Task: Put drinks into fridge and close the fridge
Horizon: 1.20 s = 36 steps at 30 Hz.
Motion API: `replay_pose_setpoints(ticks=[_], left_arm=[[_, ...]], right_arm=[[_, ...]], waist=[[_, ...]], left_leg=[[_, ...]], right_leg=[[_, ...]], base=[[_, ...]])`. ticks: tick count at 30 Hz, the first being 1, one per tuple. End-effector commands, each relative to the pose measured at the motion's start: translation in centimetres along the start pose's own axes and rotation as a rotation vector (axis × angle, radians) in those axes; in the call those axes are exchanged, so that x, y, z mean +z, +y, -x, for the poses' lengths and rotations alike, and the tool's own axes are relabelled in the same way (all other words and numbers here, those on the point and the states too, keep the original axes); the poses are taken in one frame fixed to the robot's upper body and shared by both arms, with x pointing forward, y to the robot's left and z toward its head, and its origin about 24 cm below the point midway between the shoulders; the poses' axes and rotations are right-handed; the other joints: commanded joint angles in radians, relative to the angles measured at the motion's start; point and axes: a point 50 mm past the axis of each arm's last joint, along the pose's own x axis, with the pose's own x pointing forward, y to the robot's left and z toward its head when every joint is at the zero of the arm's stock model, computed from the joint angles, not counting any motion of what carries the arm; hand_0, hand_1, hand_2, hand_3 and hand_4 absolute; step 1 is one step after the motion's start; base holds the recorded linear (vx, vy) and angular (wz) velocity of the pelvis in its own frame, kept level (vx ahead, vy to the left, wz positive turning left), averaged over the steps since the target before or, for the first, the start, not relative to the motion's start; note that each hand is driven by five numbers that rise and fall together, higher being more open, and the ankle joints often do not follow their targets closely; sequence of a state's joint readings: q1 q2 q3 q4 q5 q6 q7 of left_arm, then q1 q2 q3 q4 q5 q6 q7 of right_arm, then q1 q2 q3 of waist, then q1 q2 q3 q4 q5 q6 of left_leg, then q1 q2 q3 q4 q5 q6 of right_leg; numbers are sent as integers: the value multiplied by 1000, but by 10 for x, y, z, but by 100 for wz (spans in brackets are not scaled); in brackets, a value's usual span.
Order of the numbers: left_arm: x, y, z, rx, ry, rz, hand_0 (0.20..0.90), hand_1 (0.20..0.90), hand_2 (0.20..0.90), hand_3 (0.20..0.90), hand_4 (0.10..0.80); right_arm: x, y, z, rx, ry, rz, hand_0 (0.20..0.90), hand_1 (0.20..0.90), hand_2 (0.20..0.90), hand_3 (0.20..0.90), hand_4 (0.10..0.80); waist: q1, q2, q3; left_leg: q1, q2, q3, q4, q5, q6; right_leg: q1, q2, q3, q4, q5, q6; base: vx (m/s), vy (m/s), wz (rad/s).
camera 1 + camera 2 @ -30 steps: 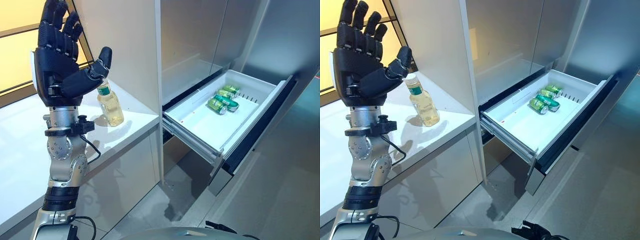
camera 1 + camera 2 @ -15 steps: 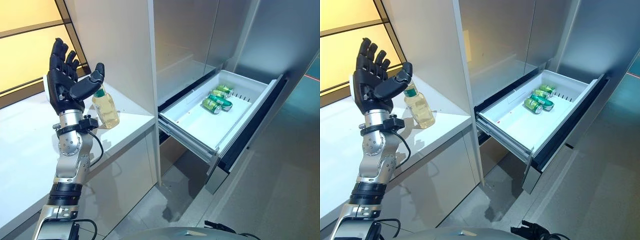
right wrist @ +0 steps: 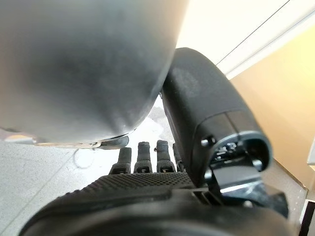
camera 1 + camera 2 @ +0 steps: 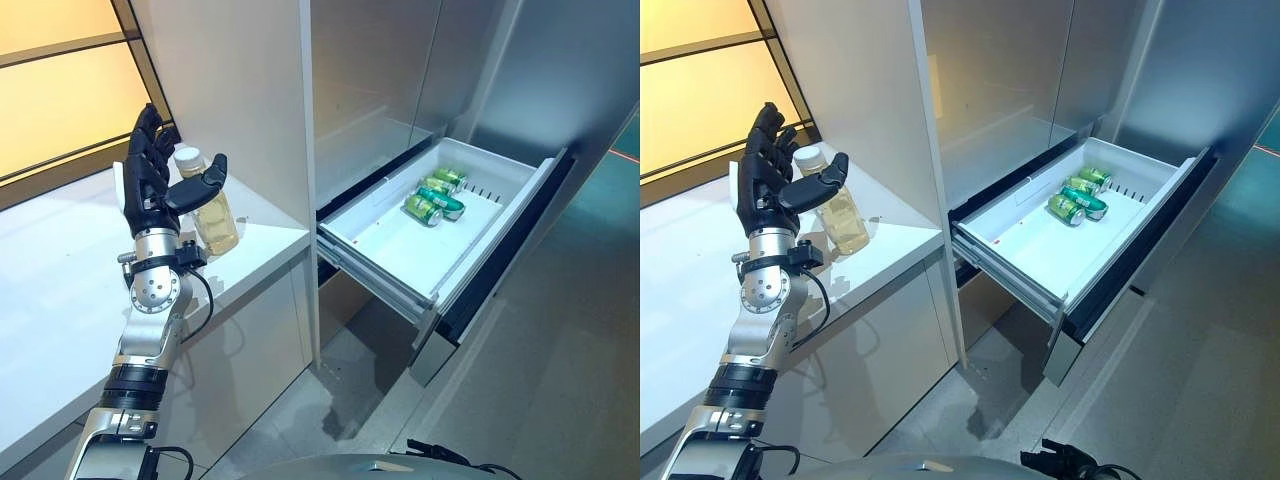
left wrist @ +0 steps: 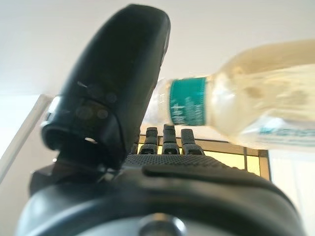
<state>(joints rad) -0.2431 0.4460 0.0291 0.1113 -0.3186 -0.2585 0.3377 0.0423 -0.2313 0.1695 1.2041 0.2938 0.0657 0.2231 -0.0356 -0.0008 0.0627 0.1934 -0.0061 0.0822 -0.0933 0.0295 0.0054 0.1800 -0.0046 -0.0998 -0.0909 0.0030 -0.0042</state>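
Pale yellow liquid fills a clear plastic bottle [image 4: 212, 205] with a white cap and green neck band, upright on the white counter [image 4: 60, 290] beside the cabinet wall. The left hand [image 4: 150, 185] is spread wide right beside it, thumb before the neck, not gripping. Four green cans [image 4: 433, 195] lie in the open white fridge drawer [image 4: 400, 250]. The right hand [image 3: 147, 191], in its wrist view, shows straight fingers holding nothing.

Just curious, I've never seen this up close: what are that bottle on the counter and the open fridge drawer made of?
The bottle looks like clear plastic: the pale yellow drink shows through it, under a white cap. The fridge drawer seems smooth white plastic inside, with a darker front that I can't identify. The cans look like metal.
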Motion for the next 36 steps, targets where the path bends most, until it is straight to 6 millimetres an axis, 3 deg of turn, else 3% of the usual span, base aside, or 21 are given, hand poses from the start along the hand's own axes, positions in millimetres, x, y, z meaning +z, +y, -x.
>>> replay_pose_setpoints(ticks=[1, 20, 34, 36], left_arm=[[42, -12, -28, -80, -224, -61, 900, 900, 900, 900, 800], [10, -6, -23, -30, -108, -201, 900, 900, 900, 900, 800], [5, -1, -22, 26, -104, -190, 900, 900, 900, 900, 800], [7, -1, -23, 27, -119, -167, 549, 549, 549, 491, 391]], right_arm=[[-12, 7, -1, 40, 51, 37, 900, 900, 900, 900, 800], [-10, 4, 0, 38, 60, 46, 900, 900, 900, 900, 800], [-12, 3, 1, 36, 65, 47, 900, 900, 900, 900, 800], [-12, 3, 1, 36, 65, 46, 900, 900, 900, 900, 800]], waist=[[-13, 4, -10], [-25, 7, -7], [-30, 7, -10], [-30, 7, -10]], left_leg=[[9, -17, 26, 12, -102, 28], [16, -16, 42, 14, -105, 26], [17, -17, 48, 15, -106, 26], [17, -17, 48, 15, -107, 26]], right_leg=[[-32, -21, -34, 118, -82, 59], [-28, -20, -27, 114, -80, 63], [-29, -19, -21, 114, -79, 63], [-29, -18, -21, 113, -79, 63]], base=[[0, 0, 0], [0, 0, 0], [0, 0, 0], [0, 0, 0]])
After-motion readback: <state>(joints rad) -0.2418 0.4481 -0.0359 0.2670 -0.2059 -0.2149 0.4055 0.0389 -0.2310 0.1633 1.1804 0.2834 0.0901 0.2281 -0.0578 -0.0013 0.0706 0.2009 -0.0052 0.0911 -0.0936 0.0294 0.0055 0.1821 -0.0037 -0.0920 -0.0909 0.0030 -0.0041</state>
